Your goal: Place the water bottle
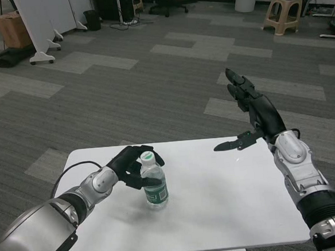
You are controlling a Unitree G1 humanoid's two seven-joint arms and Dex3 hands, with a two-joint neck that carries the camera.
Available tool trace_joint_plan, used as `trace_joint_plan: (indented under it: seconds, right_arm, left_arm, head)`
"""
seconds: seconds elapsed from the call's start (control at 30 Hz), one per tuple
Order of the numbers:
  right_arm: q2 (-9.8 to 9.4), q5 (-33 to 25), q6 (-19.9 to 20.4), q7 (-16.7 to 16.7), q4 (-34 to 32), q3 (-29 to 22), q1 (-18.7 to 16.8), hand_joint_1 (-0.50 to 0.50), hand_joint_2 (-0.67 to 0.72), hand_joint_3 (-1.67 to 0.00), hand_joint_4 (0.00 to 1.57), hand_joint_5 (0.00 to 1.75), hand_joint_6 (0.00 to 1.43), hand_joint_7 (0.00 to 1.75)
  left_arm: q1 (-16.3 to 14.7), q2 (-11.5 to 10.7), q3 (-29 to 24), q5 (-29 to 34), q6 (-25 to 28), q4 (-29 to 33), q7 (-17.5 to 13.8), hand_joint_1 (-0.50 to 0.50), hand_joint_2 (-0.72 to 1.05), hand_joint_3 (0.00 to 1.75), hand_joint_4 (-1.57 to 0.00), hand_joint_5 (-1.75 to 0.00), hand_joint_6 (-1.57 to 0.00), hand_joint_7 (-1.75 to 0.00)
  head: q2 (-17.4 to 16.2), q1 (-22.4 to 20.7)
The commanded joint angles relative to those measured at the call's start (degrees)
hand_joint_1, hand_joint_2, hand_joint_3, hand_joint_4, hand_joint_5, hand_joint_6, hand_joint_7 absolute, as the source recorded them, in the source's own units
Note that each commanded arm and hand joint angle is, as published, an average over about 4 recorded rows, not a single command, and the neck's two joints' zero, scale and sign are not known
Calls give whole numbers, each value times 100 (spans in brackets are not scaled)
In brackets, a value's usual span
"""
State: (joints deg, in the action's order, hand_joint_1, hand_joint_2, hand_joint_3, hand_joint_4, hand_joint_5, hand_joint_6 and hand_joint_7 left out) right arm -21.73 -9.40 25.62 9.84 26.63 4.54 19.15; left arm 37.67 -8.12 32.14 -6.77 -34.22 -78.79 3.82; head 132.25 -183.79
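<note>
A clear water bottle [155, 185] with a green label and a white-and-green cap stands on the white table [230, 201], left of the middle, its top leaning slightly to the left. My left hand [128, 166] comes in from the left and grips the bottle's upper part, with fingers curled around its shoulder just below the cap. My right hand [253, 115] is raised above the table's far right edge. It is open, fingers pointing up and thumb stretched to the left, and it holds nothing.
A black cable [73, 168] runs along my left forearm near the table's left edge. Grey carpet floor lies beyond the table, with a stool [281, 13], a white panel on feet [34, 25] and an office chair at the far end of the room.
</note>
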Motion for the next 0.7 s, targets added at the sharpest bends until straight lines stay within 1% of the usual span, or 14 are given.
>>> trace_joint_plan:
  seconds: [0.03, 0.07, 0.1, 0.13, 0.2, 0.23, 0.27, 0.3, 0.37, 0.43, 0.53, 0.6, 0.7]
  right_arm:
    - [11, -62, 14, -9, -37, -14, 10, -29, -10, -24, 0, 0, 0, 0]
    - [11, -62, 14, -9, -39, -14, 10, -29, -10, -24, 0, 0, 0, 0]
    - [11, -62, 14, -9, -39, -14, 10, -29, -10, -24, 0, 0, 0, 0]
    - [11, -62, 14, -9, -39, -14, 10, -29, -10, -24, 0, 0, 0, 0]
    - [11, -62, 14, -9, -35, -14, 10, -29, -10, -24, 0, 0, 0, 0]
    - [11, -62, 14, -9, -35, -14, 10, -29, -10, -24, 0, 0, 0, 0]
    - [11, -62, 14, -9, -35, -14, 10, -29, -10, -24, 0, 0, 0, 0]
    - [11, -62, 14, -9, -35, -14, 10, -29, -10, -24, 0, 0, 0, 0]
    - [11, -62, 14, -9, -35, -14, 10, -29, -10, -24, 0, 0, 0, 0]
    - [11, -62, 11, -9, -35, -14, 10, -29, -10, -24, 0, 0, 0, 0]
    - [11, -62, 14, -9, -35, -14, 10, -29, -10, -24, 0, 0, 0, 0]
    - [11, -62, 14, -9, -35, -14, 10, -29, -10, -24, 0, 0, 0, 0]
    - [11, -62, 9, -9, -35, -14, 10, -29, -10, -24, 0, 0, 0, 0]
  left_arm:
    - [50, -60, -14, 134, 190, 19, -335, -50, 76, 26, -137, -175, -3, -9]
    - [48, -63, -14, 185, 249, 30, -456, -50, 72, 22, -133, -175, 0, -5]
    - [48, -67, -14, 308, 313, 35, -588, -50, 63, 20, -123, -175, 0, -3]
    - [48, -76, -12, 514, 416, 39, -790, -50, 54, 17, -114, -175, 0, -2]
    - [48, -89, -8, 848, 561, 39, -1058, -50, 43, 13, -90, -175, 0, 0]
    - [48, -98, -1, 936, 610, 39, -1155, -50, 38, 11, -80, -175, 0, 0]
    - [48, -104, 3, 951, 649, 39, -1219, -50, 29, 9, -67, -175, 0, 0]
    - [48, -111, 8, 967, 689, 39, -1283, -50, 21, 9, -60, -175, 0, 0]
    - [48, -120, 8, 998, 777, 39, -1432, -49, -10, 9, -36, -175, 0, 0]
    - [48, -120, 5, 1044, 825, 39, -1531, -48, -35, 9, -19, -175, 0, 0]
    - [48, -124, 8, 1103, 873, 39, -1634, -48, -50, 9, -4, -175, 0, 0]
    - [48, -129, 3, 1125, 873, 44, -1669, -48, -55, 9, 0, -175, 0, 0]
    - [48, -135, -8, 1162, 893, 48, -1720, -48, -55, 9, 0, -175, 0, 0]
  head:
    - [-8, -8]
    - [-11, -10]
    - [-15, -13]
    - [-17, -16]
    - [-11, -16]
    - [-10, -17]
    - [-11, -16]
    - [-11, -16]
    - [-18, -9]
    - [-21, -6]
    - [-16, -13]
    - [-18, -12]
    - [-19, -20]
